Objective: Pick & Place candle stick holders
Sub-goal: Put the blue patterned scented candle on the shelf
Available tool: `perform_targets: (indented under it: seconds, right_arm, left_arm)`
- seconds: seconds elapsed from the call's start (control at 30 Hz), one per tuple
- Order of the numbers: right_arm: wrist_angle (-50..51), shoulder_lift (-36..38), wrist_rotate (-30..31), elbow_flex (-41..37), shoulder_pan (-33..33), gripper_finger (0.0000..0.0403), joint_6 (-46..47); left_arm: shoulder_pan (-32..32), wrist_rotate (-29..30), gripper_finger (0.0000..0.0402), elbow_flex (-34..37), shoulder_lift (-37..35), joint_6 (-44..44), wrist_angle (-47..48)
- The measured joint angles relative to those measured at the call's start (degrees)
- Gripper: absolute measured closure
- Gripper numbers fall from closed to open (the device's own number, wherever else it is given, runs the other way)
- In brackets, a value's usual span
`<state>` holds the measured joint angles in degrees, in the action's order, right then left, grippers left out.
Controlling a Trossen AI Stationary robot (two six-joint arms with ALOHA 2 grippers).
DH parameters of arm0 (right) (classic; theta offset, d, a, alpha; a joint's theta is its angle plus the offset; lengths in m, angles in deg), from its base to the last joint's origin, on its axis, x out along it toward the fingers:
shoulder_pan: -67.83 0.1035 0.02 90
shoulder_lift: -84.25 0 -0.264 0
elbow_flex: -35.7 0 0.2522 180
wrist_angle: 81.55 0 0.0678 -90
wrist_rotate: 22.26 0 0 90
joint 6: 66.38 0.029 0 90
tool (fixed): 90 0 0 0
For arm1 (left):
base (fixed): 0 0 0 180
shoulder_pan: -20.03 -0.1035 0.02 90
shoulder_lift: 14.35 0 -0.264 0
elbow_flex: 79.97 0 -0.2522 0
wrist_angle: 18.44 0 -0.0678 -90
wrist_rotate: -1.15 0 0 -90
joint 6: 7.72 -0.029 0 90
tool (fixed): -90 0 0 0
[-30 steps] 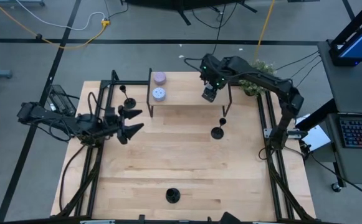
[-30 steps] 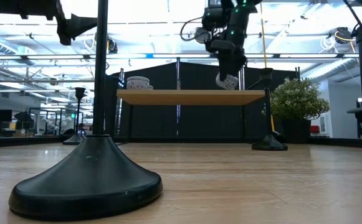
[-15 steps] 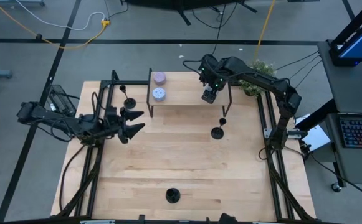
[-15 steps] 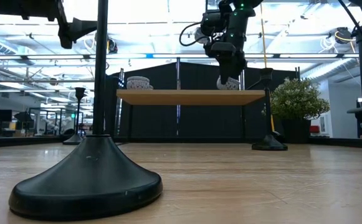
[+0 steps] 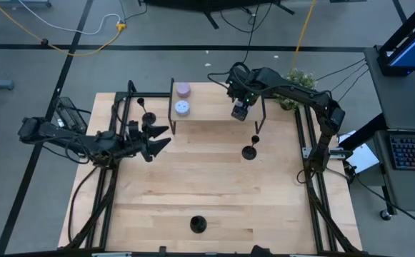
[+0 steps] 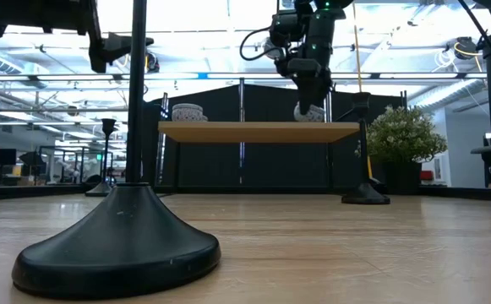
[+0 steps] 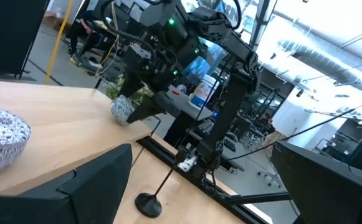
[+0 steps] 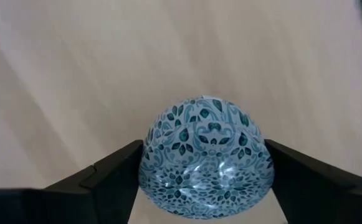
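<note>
Three black candle stick holders stand on their round bases on the wooden table: one at the far left [image 5: 148, 118], one right of the middle [image 5: 249, 151], one near the front edge [image 5: 198, 225], which stands large in the low view [image 6: 118, 245]. My right gripper [image 5: 240, 108] is over the raised wooden shelf [image 5: 214, 107], shut on a round blue-and-white patterned tin [image 8: 205, 155]. My left gripper [image 5: 163, 137] is open and empty, raised above the table just near of the far-left holder and left of the shelf. My right gripper pinches the patterned tin between its two fingers [image 8: 115, 171], which lie on its opposite round sides [image 8: 152, 162]. The fingers point down from above. In the low view the tin's underside [image 6: 308, 116] is at the shelf top; I cannot tell whether it rests on it.
A lilac tin [image 5: 183, 90] and a pale blue tin [image 5: 182, 107] lie on the shelf's left end. The shelf stands on thin black legs [image 6: 242, 156]. A potted plant [image 5: 293, 89] stands at the far right corner. Black frame rails run along both table sides.
My right gripper has come down a little with the patterned tin, straightening it toward the shelf top. My left gripper has moved a little toward the far edge and the shelf, still open.
</note>
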<state>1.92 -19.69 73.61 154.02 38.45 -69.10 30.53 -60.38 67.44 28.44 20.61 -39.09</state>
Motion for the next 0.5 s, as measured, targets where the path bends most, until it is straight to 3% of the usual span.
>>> perform_targets:
  seconds: [0.5]
  right_arm:
    - [-1.9,0.0,1.6,0.0,0.3,0.008,-1.2]
  left_arm:
    - [0.0,0.4,0.0007,0.0,0.0,2.0,-0.2]
